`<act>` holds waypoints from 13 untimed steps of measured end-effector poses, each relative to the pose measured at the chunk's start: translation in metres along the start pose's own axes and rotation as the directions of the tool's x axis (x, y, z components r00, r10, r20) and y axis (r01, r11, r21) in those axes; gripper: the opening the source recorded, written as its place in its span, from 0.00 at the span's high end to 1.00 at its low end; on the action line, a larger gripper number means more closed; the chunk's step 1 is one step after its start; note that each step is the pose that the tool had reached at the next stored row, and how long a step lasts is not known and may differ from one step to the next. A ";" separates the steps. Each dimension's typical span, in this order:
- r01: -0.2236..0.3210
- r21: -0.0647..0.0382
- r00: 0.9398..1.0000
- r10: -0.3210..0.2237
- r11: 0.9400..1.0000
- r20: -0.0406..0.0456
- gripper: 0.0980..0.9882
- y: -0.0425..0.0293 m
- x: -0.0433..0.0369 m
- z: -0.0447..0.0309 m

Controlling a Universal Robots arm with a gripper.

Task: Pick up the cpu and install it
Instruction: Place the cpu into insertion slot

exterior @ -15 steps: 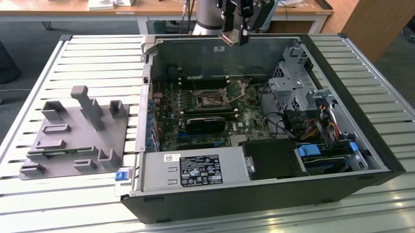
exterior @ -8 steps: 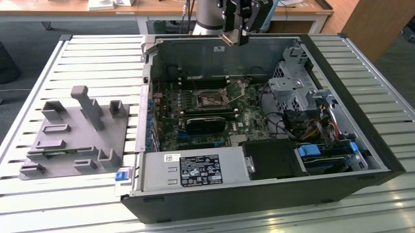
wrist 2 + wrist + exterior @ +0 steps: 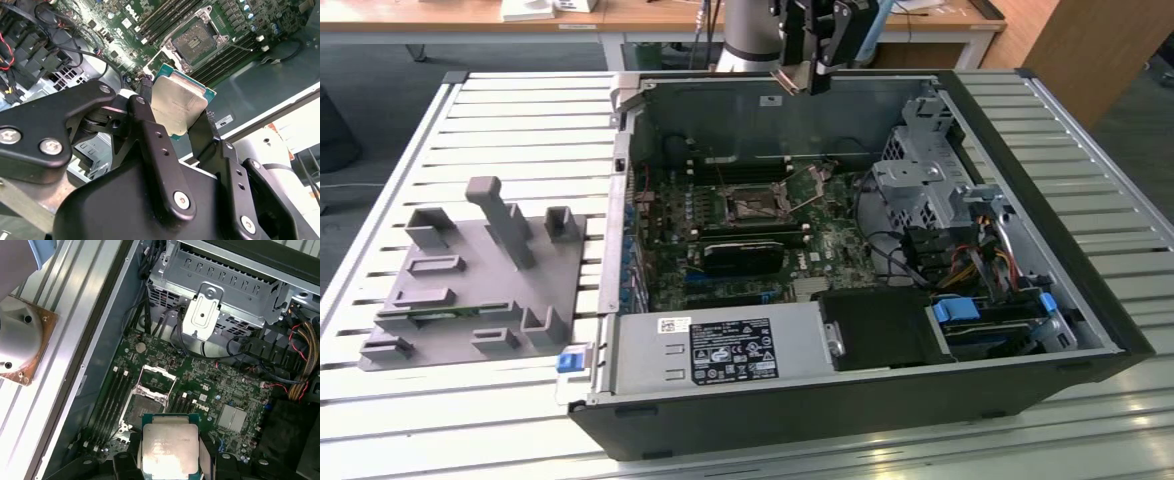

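My gripper [image 3: 803, 80] hangs high above the back wall of the open computer case [image 3: 1067, 290], shut on the cpu [image 3: 794, 78]. In both wrist views the cpu [image 3: 177, 105] [image 3: 170, 447] is a flat square chip with a silvery top and green edge, clamped between the two black fingers [image 3: 150, 140]. The open motherboard socket [image 3: 754, 205] [image 3: 195, 40] [image 3: 145, 407] lies below it, dark and metal-framed, with its lid raised. The chip is well clear of the board.
A grey plastic tray [image 3: 467, 290] sits on the slatted table at the exterior view's left. Inside the case are the power supply [image 3: 720, 350], a metal drive cage [image 3: 921, 170] [image 3: 225, 285], bundled cables [image 3: 987, 270] and memory slots [image 3: 112, 400] beside the socket.
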State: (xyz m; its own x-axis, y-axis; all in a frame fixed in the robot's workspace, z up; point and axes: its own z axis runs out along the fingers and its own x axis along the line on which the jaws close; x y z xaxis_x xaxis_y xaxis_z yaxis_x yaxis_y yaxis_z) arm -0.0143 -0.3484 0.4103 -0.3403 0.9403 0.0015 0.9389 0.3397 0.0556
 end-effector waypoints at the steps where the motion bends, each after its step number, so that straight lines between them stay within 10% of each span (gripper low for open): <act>1: -0.006 0.000 1.000 0.006 1.000 0.000 0.50 0.0000 0.0000 0.0001; 13: -0.084 0.000 0.996 0.084 0.996 0.005 0.50 0.0000 0.0000 0.0007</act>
State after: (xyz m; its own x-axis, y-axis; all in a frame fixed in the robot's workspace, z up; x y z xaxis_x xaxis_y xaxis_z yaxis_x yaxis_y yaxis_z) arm -0.0143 -0.3484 0.4096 -0.2599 0.9656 0.0016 0.9642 0.2594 0.0556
